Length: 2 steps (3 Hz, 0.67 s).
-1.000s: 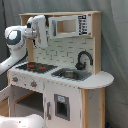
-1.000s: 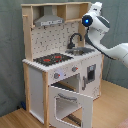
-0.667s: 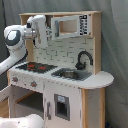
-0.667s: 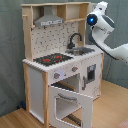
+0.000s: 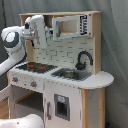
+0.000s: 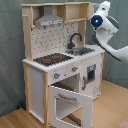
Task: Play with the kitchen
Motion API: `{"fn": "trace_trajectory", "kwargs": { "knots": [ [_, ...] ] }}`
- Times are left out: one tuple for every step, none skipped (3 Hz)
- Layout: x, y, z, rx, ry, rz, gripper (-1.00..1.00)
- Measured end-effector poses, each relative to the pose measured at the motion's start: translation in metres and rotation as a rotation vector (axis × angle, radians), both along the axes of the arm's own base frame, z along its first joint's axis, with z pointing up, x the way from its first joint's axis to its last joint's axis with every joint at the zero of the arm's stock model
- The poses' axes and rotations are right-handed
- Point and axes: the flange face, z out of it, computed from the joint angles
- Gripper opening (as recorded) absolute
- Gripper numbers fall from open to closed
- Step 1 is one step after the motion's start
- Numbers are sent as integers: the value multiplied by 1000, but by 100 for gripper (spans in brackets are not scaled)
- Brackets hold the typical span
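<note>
Up high we go: the arm's jaws sit level with the kitchen's upper shelf in the first exterior view, pushed in beside the white toy microwave, and whether they are parted or closed, I cannot tell; nothing shows in their grip. In the second exterior view the white wrist with its blue light hangs at the top right corner of the kitchen, the arm sweeping down and off the second exterior view's right.

Below, the black faucet curves over the sink, and the red-ringed hob lies just beside it on the countertop. The knobs line the front panel under the hob. In the second exterior view the oven door stands upright, swung open sideways. The kitchen stands upright on a wooden floor, against a grey curtain.
</note>
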Motion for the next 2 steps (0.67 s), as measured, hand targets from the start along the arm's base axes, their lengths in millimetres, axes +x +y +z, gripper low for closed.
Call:
{"fn": "trace_trajectory", "kwargs": {
  "knots": [
    [-1,1,1,-3,1,4,100],
    [-9,17,6,-27,1,49,100]
  ]
}}
